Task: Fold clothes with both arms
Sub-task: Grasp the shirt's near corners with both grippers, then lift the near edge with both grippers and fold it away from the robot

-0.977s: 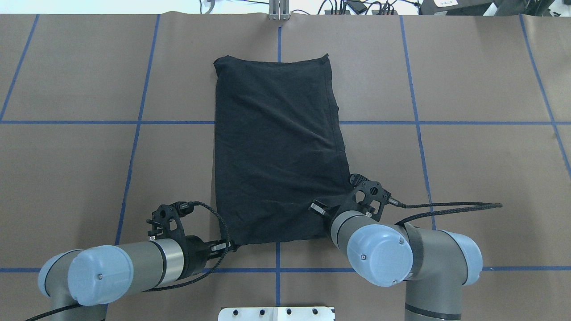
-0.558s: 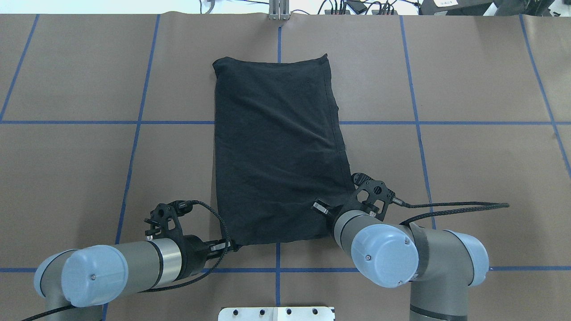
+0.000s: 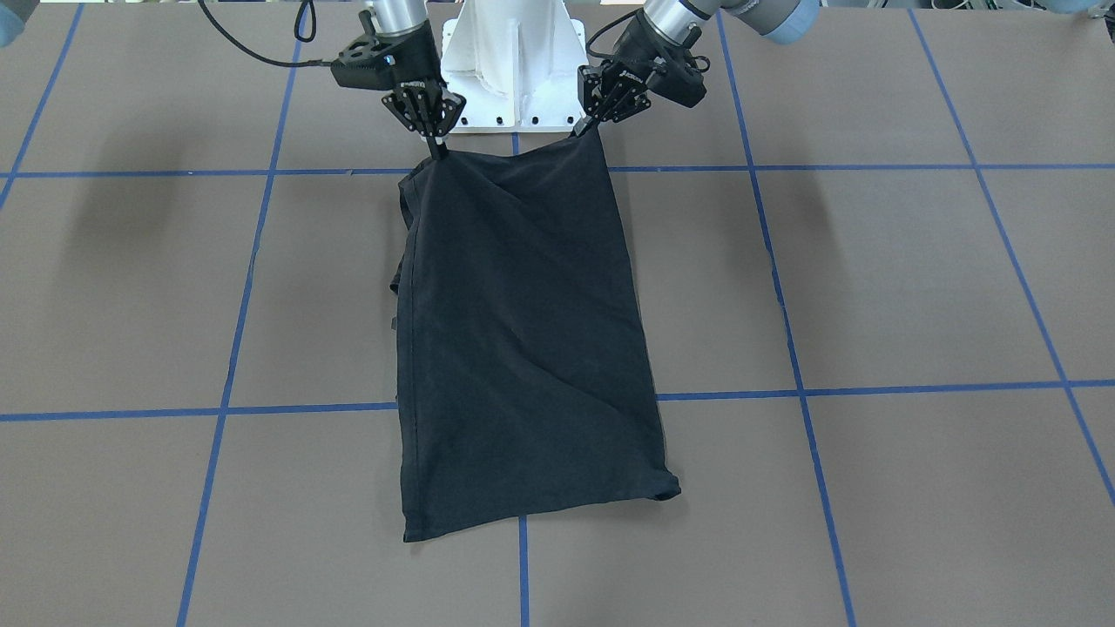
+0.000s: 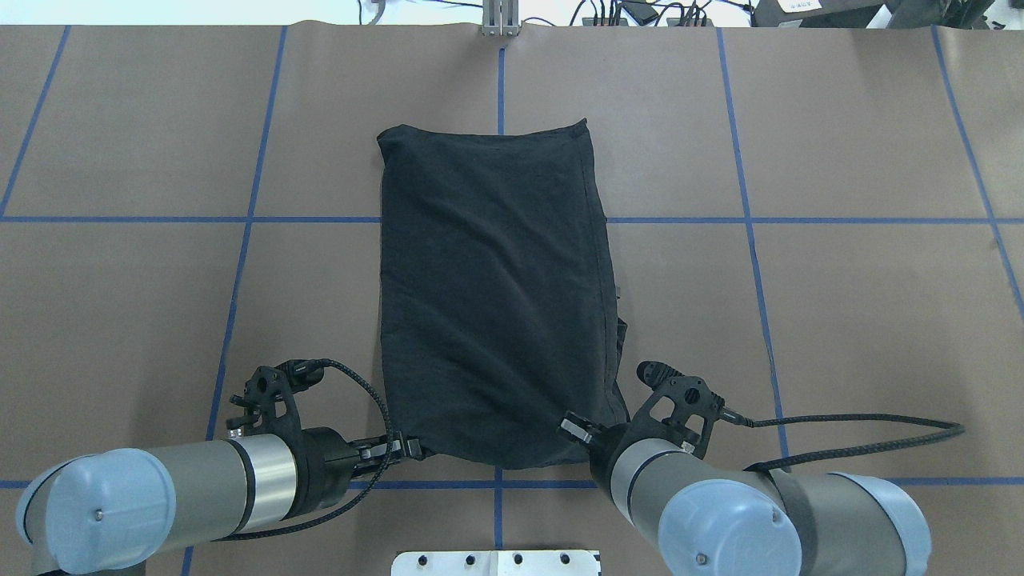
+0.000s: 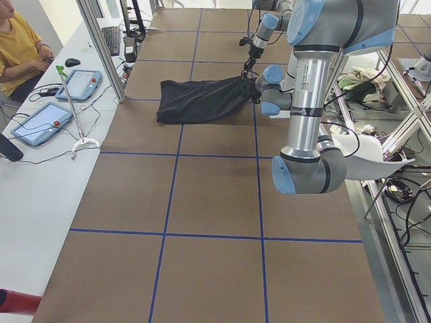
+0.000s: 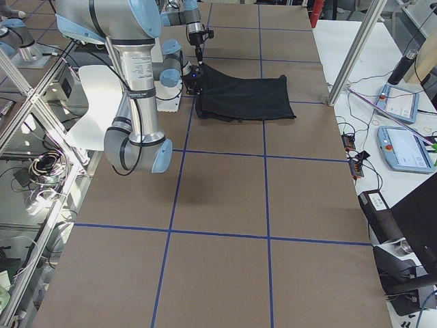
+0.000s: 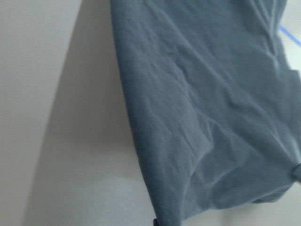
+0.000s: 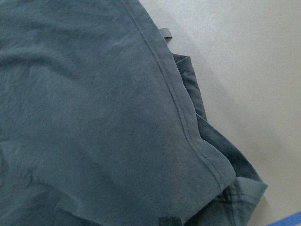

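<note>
Black T-shirt point(image 4: 496, 296), folded into a long strip, lies along the middle of the brown table point(image 4: 840, 304), its near edge held up. My left gripper point(image 3: 584, 131) pinches one near corner and my right gripper point(image 3: 435, 150) the other, both clamped on cloth.

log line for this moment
left gripper shut on T-shirt corner | right gripper shut on other near corner | T-shirt narrow, robot-side edge raised

A T-shirt point(image 4: 496, 296) lies lengthwise mid-desk point(image 4: 840, 304). At its robot-side edge, the left pincer point(image 3: 582, 131) meets one corner and the right pincer point(image 3: 435, 146) the other.
</note>
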### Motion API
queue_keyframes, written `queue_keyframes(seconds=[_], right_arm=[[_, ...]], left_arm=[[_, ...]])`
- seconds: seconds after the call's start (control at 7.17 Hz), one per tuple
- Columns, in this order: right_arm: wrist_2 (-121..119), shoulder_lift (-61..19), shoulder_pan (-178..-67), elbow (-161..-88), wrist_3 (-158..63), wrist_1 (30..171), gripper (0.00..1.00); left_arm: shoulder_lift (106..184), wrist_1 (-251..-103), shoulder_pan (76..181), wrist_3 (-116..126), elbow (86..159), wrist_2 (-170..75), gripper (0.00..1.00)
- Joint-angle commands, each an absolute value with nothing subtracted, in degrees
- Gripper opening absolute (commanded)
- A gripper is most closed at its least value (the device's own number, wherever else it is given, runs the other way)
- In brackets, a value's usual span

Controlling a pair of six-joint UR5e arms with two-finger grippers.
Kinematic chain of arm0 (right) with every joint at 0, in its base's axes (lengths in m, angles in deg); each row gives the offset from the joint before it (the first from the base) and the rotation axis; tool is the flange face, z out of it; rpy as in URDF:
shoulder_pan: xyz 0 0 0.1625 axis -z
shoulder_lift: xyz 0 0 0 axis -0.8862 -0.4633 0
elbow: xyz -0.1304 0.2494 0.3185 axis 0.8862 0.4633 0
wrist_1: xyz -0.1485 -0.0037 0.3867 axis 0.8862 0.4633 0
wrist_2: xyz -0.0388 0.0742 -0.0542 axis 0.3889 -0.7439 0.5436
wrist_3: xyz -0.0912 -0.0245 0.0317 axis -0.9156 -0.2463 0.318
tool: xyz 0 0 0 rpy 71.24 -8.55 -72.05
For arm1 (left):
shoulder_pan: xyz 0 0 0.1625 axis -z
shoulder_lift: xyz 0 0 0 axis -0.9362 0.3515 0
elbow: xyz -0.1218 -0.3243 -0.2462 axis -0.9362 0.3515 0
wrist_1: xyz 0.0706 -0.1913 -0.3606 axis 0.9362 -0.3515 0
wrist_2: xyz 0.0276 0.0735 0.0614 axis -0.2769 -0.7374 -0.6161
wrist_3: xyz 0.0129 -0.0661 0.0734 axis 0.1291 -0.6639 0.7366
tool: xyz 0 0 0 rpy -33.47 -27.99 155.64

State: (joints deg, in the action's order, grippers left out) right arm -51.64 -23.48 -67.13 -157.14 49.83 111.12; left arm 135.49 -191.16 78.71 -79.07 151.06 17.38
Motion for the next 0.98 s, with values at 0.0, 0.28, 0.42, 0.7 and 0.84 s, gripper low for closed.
queue_keyframes(seconds=[0.0, 0.28, 0.42, 0.7, 0.84], right_arm=[[-52.0, -22.8, -67.7, -159.3, 49.4, 112.6, 0.0], [-52.7, -20.5, -70.6, -157.5, 49.1, 113.0, 0.0], [-52.8, -18.5, -73.4, -155.4, 48.6, 113.1, 0.0], [-54.1, -15.3, -79.2, -152.2, 46.0, 113.1, 0.0], [-55.2, -13.8, -81.6, -151.1, 44.8, 113.1, 0.0]], left_arm=[[135.9, -189.5, 79.6, -78.4, 151.2, 21.4, 0.0], [137.0, -187.0, 84.0, -74.0, 151.2, 22.8, 0.0], [137.9, -186.6, 86.5, -73.4, 150.7, 22.9, 0.0], [144.3, -176.4, 92.6, -69.6, 150.4, 24.5, 0.0], [145.5, -174.4, 95.5, -68.2, 149.5, 24.7, 0.0]])
